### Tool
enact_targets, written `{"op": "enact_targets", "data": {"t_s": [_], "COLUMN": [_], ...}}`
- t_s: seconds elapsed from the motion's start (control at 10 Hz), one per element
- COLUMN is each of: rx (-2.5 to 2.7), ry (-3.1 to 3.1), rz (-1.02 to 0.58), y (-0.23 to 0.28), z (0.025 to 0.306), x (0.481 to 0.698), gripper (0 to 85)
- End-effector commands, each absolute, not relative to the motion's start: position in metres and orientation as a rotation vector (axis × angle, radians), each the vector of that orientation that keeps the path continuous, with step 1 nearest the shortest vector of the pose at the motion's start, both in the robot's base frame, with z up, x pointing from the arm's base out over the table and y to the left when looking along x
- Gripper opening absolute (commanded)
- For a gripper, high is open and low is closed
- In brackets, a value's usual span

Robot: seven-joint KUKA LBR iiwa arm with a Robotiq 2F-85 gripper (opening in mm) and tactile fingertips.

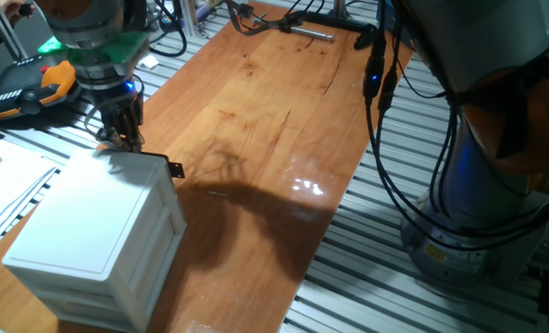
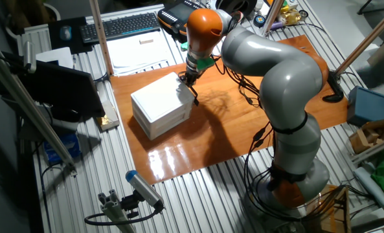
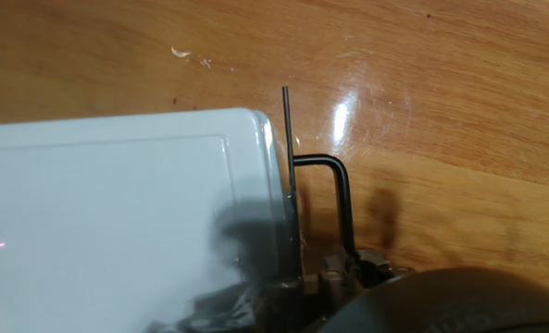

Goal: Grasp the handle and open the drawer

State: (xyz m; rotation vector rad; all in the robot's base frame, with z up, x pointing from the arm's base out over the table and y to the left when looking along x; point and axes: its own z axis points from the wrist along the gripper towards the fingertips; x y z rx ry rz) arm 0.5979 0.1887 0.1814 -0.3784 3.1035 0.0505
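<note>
Gripper: gripper low over the cabinet's top front corner; jaw gap hidden, cannot tell.
Handle: handle juts at the gripper's 4 o'clock; whether grasped, cannot tell.
Drawer: drawer, flush in cabinet, looks unopened.
Table: table beyond; pulling remains.

The drawer is the top tier of a small white cabinet standing on the left part of the wooden tabletop; its front sits flush with the tiers below. The handle, small, black and thin, juts from the drawer's upper front edge; the hand view shows it as a bent black loop.
</note>
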Motion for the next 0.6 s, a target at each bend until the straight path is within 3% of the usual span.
{"op": "enact_targets", "data": {"t_s": [0.0,0.5], "rx": [-0.378,-0.369], "ry": [3.102,3.104], "rz": [0.045,0.033], "y": [0.1879,0.1839], "z": [0.1819,0.1823], "x": [0.5988,0.6022], "gripper": [0.7,0.7]}}
